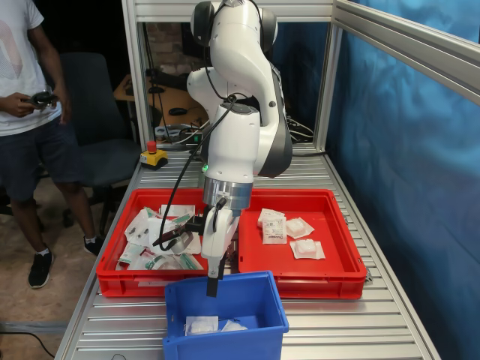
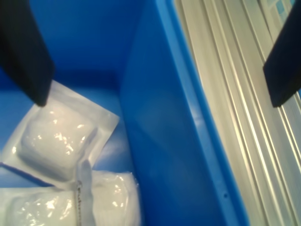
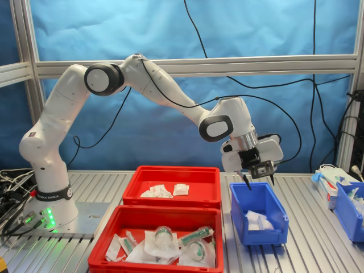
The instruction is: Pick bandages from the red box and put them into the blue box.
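Gripper (image 3: 259, 184): empty, fingers (image 2: 26, 52) spread wide, nothing between them; hangs over the rim of the blue box, one fingertip inside the box, the other outside over the table in the wrist view.
Blue box (image 1: 259, 296): stands on the slatted aluminium table (image 1: 360, 322), just in front of the two red trays in the first exterior view; at the second exterior view's right of the trays (image 3: 274, 219).
Bandages in the blue box (image 2: 59, 141): two puffy white square packets in clear wrap on the floor of the box, edges overlapping; also seen in the first exterior view (image 1: 202, 325) and in the second exterior view (image 3: 256, 220).
Red box (image 1: 341, 247): on the first exterior view's right, beside the other red tray; the farther tray in the second exterior view (image 3: 170, 173).
Bandages in the red box (image 1: 289, 232): a few white packets lying loose, some touching, toward the middle; exact count hard to tell.
Second red tray (image 1: 112, 262): holds longer, flatter packets with green markings (image 3: 196, 234), piled loosely.
Arm (image 3: 165, 91): white, reaches from its base at the second exterior view's left across both trays.
Emergency-stop button (image 1: 152, 154): red on yellow, at the table's far edge in the first exterior view.
Person (image 1: 30, 112): stands off the table at the first exterior view's left, a controller in hand.
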